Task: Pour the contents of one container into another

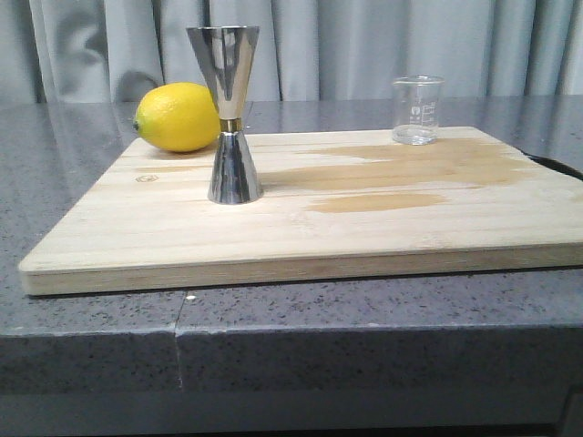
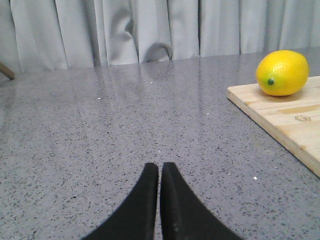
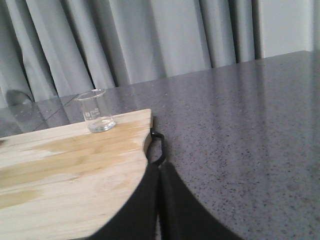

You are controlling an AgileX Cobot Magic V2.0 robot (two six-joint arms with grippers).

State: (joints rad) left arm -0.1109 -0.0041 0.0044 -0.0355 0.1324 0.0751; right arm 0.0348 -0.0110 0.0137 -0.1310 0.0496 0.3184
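Note:
A small clear glass beaker [image 1: 417,110] with faint white markings stands upright at the far right of the wooden board [image 1: 364,228]; the right wrist view shows the beaker [image 3: 96,111] too. The steel hourglass jigger [image 1: 229,113] with a gold waist band stands upright on the board's left half. My left gripper [image 2: 159,167] is shut and empty over the bare counter, left of the board. My right gripper [image 3: 159,170] is shut and empty by the board's right edge, near its black handle [image 3: 157,146]. Neither gripper appears in the front view.
A yellow lemon [image 1: 178,116] lies on the board's far left corner, behind the jigger, and the lemon [image 2: 282,72] also shows in the left wrist view. Darker damp patches [image 1: 410,168] streak the board. Grey speckled counter [image 2: 100,140] surrounds it; curtains hang behind.

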